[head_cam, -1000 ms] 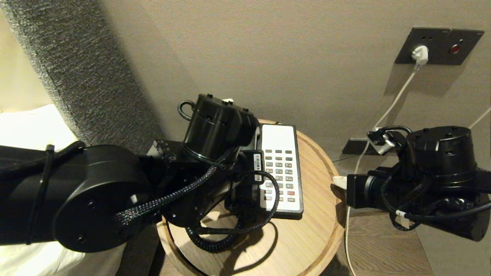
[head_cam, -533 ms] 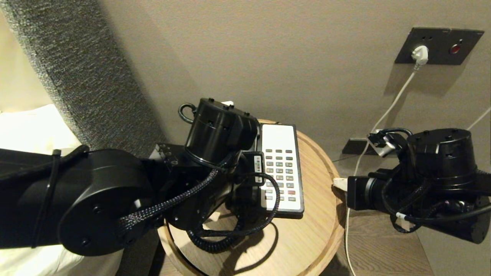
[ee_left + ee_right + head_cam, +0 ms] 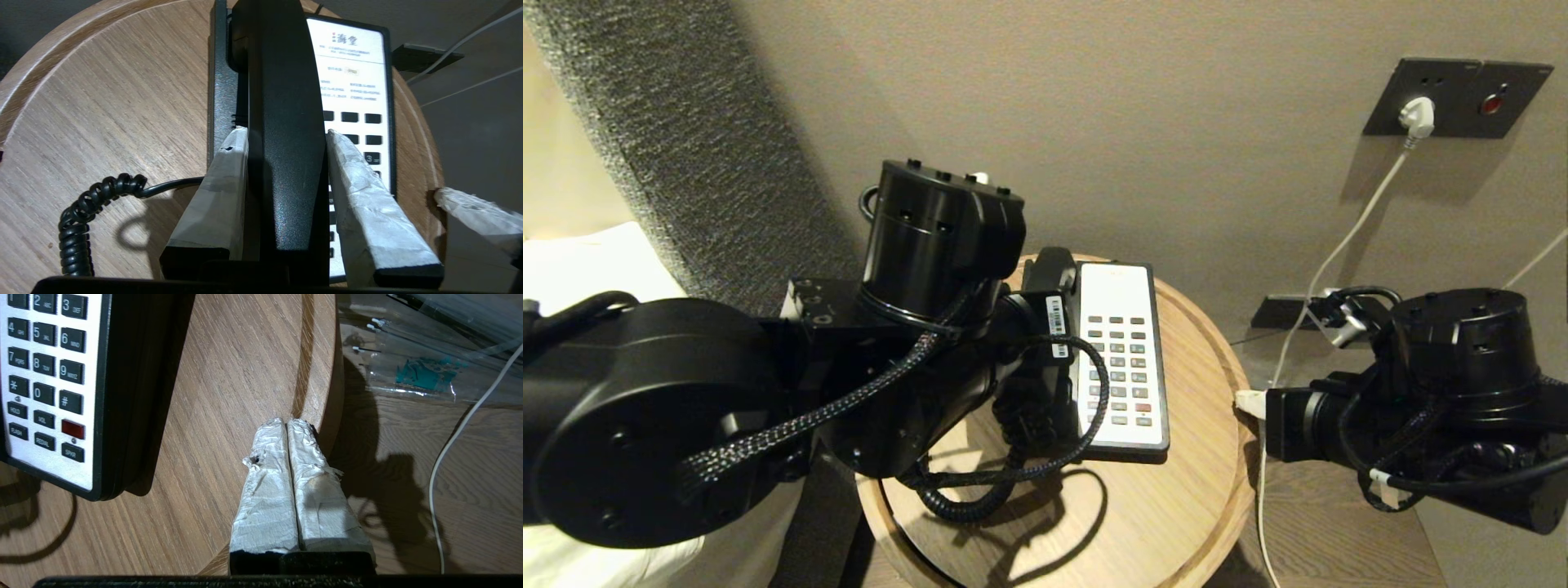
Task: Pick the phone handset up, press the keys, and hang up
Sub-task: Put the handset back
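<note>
The black phone handset (image 3: pixel 286 122) is clamped between the taped fingers of my left gripper (image 3: pixel 284 132), which is shut on its middle. It hangs over the left side of the phone base (image 3: pixel 1115 286), its upper end (image 3: pixel 1049 273) showing beside the white faceplate. The keys (image 3: pixel 1119 367) lie uncovered, with a red one (image 3: pixel 73 428) near the bottom row. The coiled cord (image 3: pixel 77 224) loops over the round wooden table (image 3: pixel 1176 506). My right gripper (image 3: pixel 287 422) is shut and empty at the table's right rim, apart from the keys (image 3: pixel 45 363).
A white plug (image 3: pixel 1417 114) sits in a dark wall socket, and its white cable (image 3: pixel 1339 245) runs down to the floor. A clear plastic bag (image 3: pixel 425 371) lies on the wooden floor right of the table. A grey headboard (image 3: pixel 686 147) and white bedding (image 3: pixel 588 261) stand at the left.
My left arm has risen and drawn back to the left with the handset in its grip, so the handset's upper end now shows. The right arm has sunk slightly.
</note>
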### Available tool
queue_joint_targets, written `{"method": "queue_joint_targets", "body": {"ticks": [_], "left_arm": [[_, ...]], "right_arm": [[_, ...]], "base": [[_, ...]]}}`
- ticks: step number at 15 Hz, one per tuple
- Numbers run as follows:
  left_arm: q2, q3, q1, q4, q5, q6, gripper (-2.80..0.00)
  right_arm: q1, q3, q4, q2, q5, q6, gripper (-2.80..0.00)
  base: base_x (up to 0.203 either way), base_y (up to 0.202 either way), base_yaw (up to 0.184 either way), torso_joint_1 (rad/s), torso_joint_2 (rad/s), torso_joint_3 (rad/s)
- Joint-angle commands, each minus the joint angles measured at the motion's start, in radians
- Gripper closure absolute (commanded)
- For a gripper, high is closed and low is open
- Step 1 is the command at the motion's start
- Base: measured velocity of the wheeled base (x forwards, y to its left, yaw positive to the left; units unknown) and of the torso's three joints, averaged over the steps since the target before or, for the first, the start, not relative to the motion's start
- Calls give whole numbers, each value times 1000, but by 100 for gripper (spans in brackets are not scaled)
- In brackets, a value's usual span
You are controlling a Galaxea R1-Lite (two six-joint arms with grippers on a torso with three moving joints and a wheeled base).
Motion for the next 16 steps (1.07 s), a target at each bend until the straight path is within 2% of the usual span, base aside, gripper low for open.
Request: {"method": "queue_joint_targets", "body": {"ticks": [1, 16], "left_arm": [[6, -2, 0, -12, 1, -1, 0], [81, -2, -3, -12, 8, 5, 0]], "right_arm": [[1, -1, -2, 0, -2, 1, 0], [0, -1, -22, 4, 3, 0, 0]], "base": [[0, 0, 0, 0, 0, 0], [0, 0, 0, 0, 0, 0]]}}
